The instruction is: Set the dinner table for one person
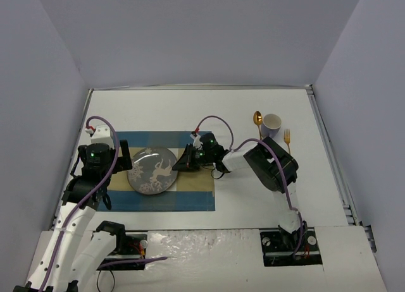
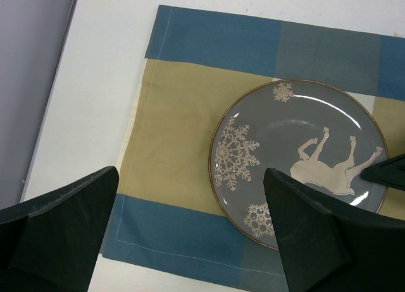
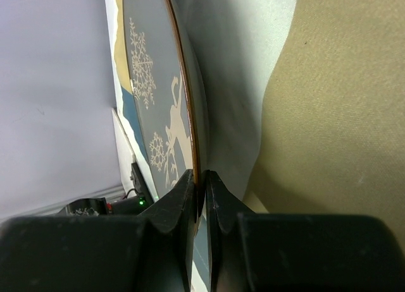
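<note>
My right gripper pinches the plate by its right rim, over the placemat toward the table's left edge. My left gripper hangs wide open, holding nothing, and bare table shows past the placemat's right edge.

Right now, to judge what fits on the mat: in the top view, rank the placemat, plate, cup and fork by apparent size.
1. placemat
2. plate
3. cup
4. fork, thin and partly hidden behind the right arm, so its place against the cup is unsure.
</note>
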Controlling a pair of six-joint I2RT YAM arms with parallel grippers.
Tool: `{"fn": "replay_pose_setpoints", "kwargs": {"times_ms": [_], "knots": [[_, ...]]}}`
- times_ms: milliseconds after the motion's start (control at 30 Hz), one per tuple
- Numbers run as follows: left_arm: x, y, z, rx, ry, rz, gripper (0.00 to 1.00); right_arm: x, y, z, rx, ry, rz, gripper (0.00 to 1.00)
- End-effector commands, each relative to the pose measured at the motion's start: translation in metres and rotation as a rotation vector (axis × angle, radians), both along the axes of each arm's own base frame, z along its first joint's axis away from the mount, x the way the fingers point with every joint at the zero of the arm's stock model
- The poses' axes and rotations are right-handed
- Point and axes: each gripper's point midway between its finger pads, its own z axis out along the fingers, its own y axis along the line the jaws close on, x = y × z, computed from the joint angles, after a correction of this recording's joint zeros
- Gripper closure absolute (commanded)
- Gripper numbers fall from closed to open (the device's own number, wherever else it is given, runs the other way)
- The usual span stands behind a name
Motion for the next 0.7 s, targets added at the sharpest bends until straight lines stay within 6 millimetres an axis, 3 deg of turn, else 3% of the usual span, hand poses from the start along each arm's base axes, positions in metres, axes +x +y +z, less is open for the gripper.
{"fn": "replay_pose_setpoints", "kwargs": {"times_ms": [0,167,300,467,667], "knots": [[0.01,0.002,0.028,-0.001,-0.083,0.009,0.03,0.011,0.014,0.045,0.14,-0.166,0.053,1.0],[0.01,0.002,0.028,-0.002,-0.082,0.008,0.03,0.011,0.004,0.029,0.064,-0.166,0.048,0.97],[0.01,0.002,0.028,-0.001,-0.081,0.006,0.03,0.009,-0.001,0.019,0.018,-0.154,0.052,0.85],[0.01,0.002,0.027,0.0,-0.078,0.009,0.03,0.014,-0.01,0.016,-0.079,-0.173,0.038,0.58],[0.009,0.002,0.028,-0.002,-0.081,0.011,0.03,0.033,-0.043,0.04,-0.315,-0.339,-0.008,0.29]]}}
